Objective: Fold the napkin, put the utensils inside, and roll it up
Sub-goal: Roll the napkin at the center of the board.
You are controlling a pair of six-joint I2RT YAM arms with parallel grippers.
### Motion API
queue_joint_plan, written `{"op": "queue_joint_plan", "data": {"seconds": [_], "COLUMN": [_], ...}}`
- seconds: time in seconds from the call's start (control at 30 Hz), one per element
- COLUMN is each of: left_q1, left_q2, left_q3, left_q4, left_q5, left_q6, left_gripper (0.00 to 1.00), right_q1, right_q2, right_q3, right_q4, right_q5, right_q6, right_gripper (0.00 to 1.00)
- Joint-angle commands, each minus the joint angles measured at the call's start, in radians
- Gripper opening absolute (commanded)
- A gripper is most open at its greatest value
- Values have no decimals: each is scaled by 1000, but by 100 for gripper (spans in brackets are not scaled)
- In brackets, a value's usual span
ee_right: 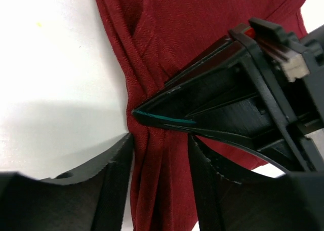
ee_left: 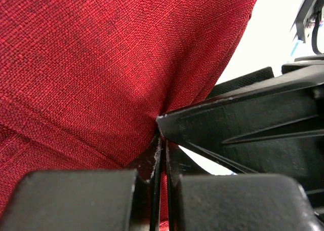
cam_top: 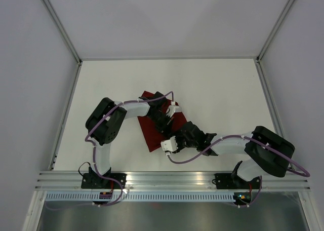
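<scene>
While the left end effector (ee_left: pixel 161 135) pinches the napkin (ee_left: pixel 101 64), the right end effector (ee_right: pixel 161 140) straddles its fold unclenched; folding step, I'd say. Next it must clamp.

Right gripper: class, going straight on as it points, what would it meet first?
The right gripper likely meets the bunched dark red cloth napkin between its open jaws, then the black tip of the left gripper pinching it; depth unclear.

Lab robot cell, white table (cam_top: pixel 217 89), white panel walls (cam_top: pixel 30 64), alu frame (cam_top: pixel 59 24), slotted cable duct (cam_top: pixel 167 196) at front.
</scene>
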Motion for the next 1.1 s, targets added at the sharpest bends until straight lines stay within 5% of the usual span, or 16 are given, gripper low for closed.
{"op": "queue_joint_plan", "data": {"seconds": [0.0,0.23,0.37,0.57,0.87,1.07], "left_q1": [8,12,20,35,137,181], "left_q2": [7,-10,-40,-126,-275,-468], "left_q3": [11,15,22,30,4,-74], "left_q4": [-35,-35,-30,5,120,220], "left_q5": [-4,5,8,7,-180,-441], "left_q6": [54,56,47,7,-166,-295], "left_gripper": [2,3,16,41,48,49], "right_q1": [3,1,3,1,0,-29], "right_q2": [34,53,67,71,97,192], "right_q3": [0,39,69,129,271,427], "right_q4": [-44,-143,-209,-334,-561,-774], "right_q5": [18,12,9,-17,-89,-203], "right_q6": [-30,-35,-32,14,109,174], "right_gripper": [51,24,10,2,0,0]}}
